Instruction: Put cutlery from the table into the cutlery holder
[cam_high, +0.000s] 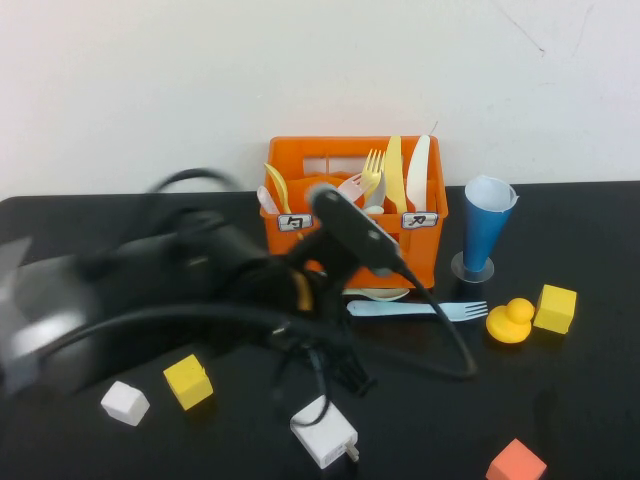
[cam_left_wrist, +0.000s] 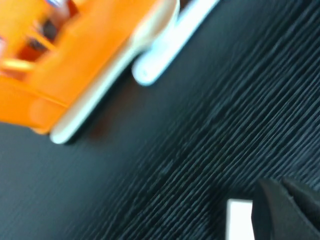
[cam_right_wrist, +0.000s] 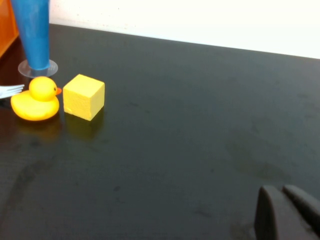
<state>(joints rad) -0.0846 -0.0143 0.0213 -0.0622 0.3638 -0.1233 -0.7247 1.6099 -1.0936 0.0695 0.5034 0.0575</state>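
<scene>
The orange cutlery holder (cam_high: 345, 238) stands at the back middle of the table with several pastel pieces upright in it. A pale spoon (cam_high: 378, 294) lies against its front, and a light blue fork (cam_high: 418, 310) lies just in front of that. My left arm sweeps in blurred from the left. Its gripper (cam_high: 350, 378) is shut and empty, well above the table in front of the holder. In the left wrist view the holder (cam_left_wrist: 65, 65), spoon (cam_left_wrist: 107, 85) and fork handle (cam_left_wrist: 170, 45) lie beyond the left gripper (cam_left_wrist: 282, 187). My right gripper (cam_right_wrist: 287, 210) is shut and empty over bare table.
A blue cone cup (cam_high: 487, 232) stands right of the holder. A yellow duck (cam_high: 511, 321) and a yellow cube (cam_high: 555, 308) sit beside the fork's tines. Nearer the front lie another yellow cube (cam_high: 188, 381), a white cube (cam_high: 125, 403), a white block (cam_high: 323, 432) and an orange cube (cam_high: 516, 464).
</scene>
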